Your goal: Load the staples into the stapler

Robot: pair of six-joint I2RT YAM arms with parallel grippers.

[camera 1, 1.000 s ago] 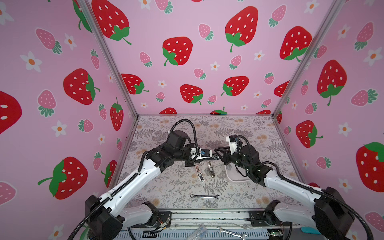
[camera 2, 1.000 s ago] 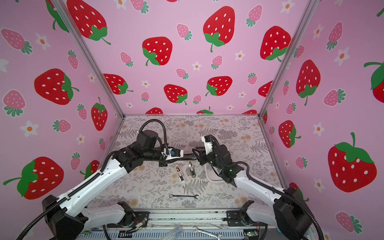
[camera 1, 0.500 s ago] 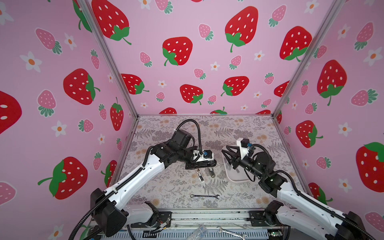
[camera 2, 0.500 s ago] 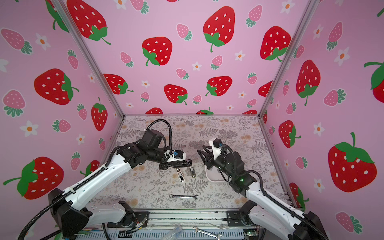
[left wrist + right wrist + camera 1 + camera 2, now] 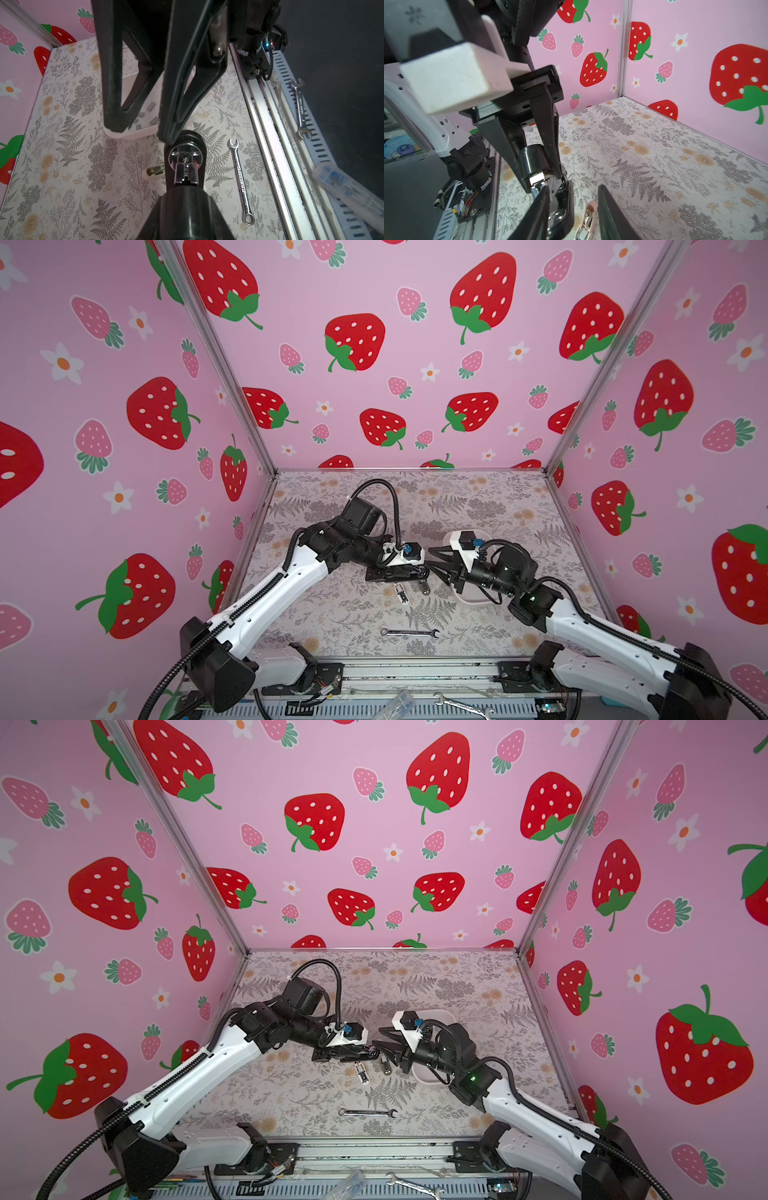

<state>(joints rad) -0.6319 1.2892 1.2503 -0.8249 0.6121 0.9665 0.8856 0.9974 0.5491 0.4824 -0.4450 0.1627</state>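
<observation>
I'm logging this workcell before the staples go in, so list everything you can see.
black stapler: one, black and chrome, in left gripper
small staplers: two, pale, on mat, centre
tray: one, white, on mat
staples: several, grey, in tray
wrench: one, silver, mat front
second wrench: one, silver, front rail
plastic case: one, clear, front rail
left gripper: one, black, shut on black stapler
right gripper: one, black, open beside stapler's end

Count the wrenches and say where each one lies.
2. One wrench lies on the floral mat near its front edge; the second wrench lies on the slotted rail beyond that edge. Others may be hidden.
</observation>
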